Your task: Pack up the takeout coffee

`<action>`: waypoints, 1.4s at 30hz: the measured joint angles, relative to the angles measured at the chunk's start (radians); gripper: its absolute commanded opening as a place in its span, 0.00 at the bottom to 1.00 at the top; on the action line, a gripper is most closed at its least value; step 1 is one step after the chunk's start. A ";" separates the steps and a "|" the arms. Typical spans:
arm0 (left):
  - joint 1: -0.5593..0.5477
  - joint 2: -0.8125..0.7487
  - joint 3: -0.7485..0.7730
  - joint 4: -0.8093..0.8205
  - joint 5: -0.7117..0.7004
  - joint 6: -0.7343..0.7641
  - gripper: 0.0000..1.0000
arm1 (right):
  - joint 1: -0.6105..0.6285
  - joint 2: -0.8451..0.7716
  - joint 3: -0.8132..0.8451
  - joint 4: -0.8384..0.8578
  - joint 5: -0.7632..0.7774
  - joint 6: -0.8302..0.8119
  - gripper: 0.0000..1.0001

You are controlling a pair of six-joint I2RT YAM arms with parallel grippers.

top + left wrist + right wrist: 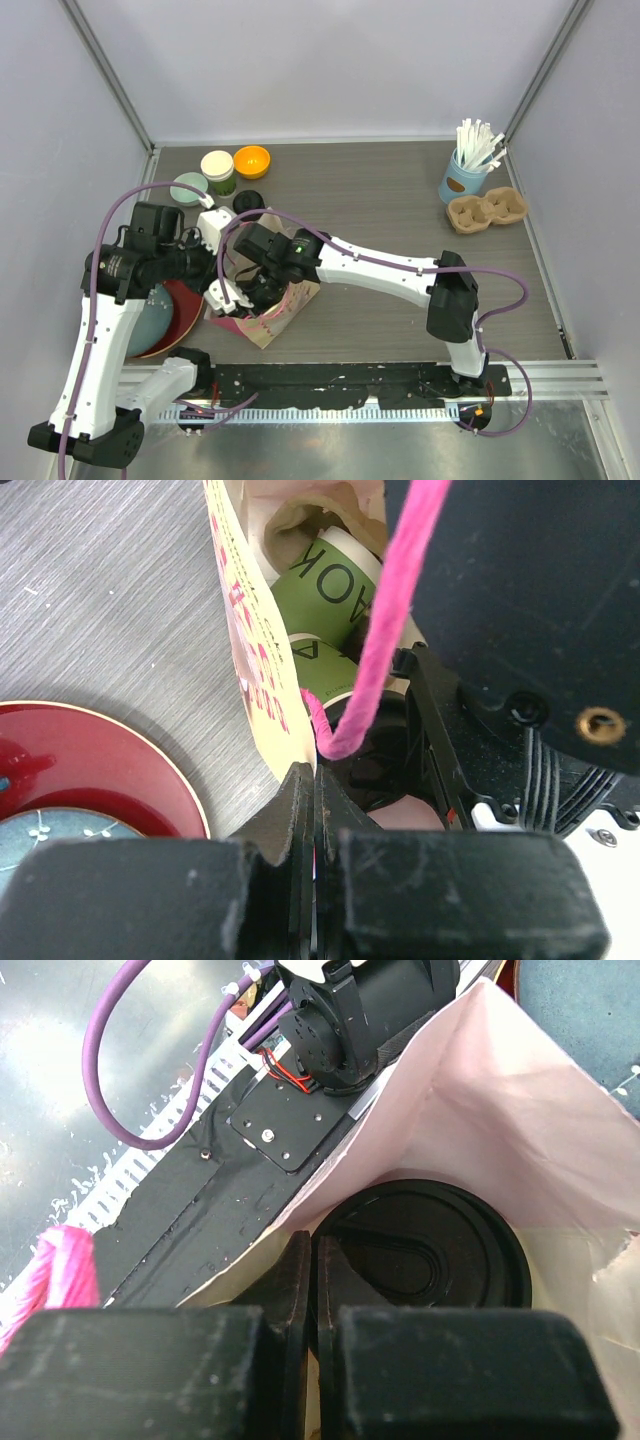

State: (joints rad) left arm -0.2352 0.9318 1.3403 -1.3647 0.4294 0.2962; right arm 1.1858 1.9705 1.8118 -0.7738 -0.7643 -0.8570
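Note:
A cream and pink paper bag sits at the near left of the table. In the left wrist view a green cup with dark lettering lies inside the bag. The right wrist view shows a black-lidded cup top low in the bag. My left gripper is shut on the bag's rim just below the pink handle. My right gripper is shut inside the bag, by the black lid. A second green cup, white on top, stands at the back left with a loose black lid beside it.
An orange bowl and a pale-green bowl sit near the back-left cup. A red plate carrying a blue dish touches the bag's left side. A light-blue cup of white straws and a cardboard cup carrier stand at the back right.

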 measured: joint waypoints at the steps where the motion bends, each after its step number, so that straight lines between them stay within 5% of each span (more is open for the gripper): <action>1: 0.000 0.000 0.000 0.000 0.000 0.000 0.00 | 0.000 0.000 0.000 0.000 0.000 0.000 0.01; 11: 0.000 0.000 0.000 0.003 -0.002 0.000 0.00 | 0.002 -0.012 -0.012 0.010 0.008 0.015 0.01; 17: 0.000 0.000 0.000 0.005 -0.003 0.000 0.00 | 0.002 -0.016 -0.013 0.009 0.014 0.049 0.40; 23: 0.000 0.000 0.000 0.022 -0.018 0.005 0.00 | 0.001 -0.033 -0.011 0.027 0.042 0.101 0.56; 42: 0.002 0.000 0.000 0.021 -0.016 0.007 0.00 | -0.011 -0.241 -0.087 0.329 0.265 0.494 0.65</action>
State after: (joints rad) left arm -0.2337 0.9318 1.3403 -1.3441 0.4133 0.3031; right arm 1.1748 1.7298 1.7248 -0.4446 -0.4992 -0.3630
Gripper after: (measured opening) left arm 0.011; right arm 0.646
